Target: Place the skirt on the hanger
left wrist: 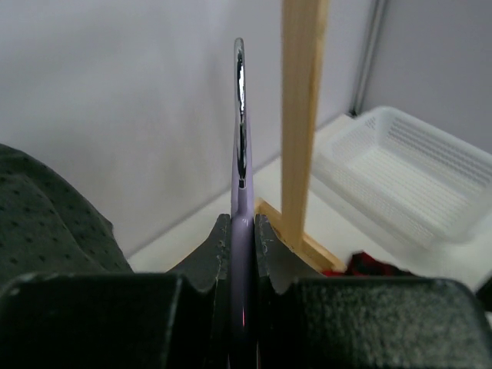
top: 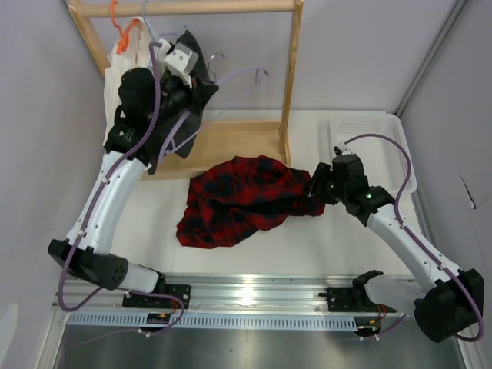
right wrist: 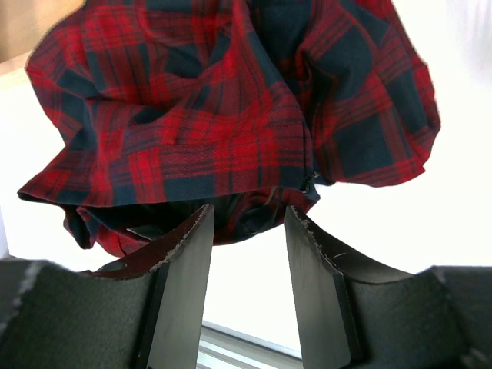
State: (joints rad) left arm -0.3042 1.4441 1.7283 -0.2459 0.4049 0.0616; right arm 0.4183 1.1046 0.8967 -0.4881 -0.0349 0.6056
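Observation:
The skirt (top: 242, 198), red-and-black checked, lies crumpled on the white table in front of the wooden rack. My right gripper (top: 315, 184) sits at its right edge. In the right wrist view the skirt (right wrist: 231, 115) fills the upper frame, and the right gripper (right wrist: 247, 219) stands open with a fold of cloth just ahead of its fingertips and nothing gripped. My left gripper (top: 178, 60) is raised by the rack's rail, shut on the lilac hanger (top: 242, 73). In the left wrist view the hanger (left wrist: 243, 192) runs edge-on between the closed jaws of the left gripper (left wrist: 243, 223).
A wooden rack (top: 231, 138) stands at the back, with an orange hanger (top: 115, 19), a white garment (top: 115, 77) and a dark dotted garment (top: 198, 84) on it. Its post (left wrist: 304, 115) is close to the right of the hanger. A white basket (top: 369, 134) sits at the back right.

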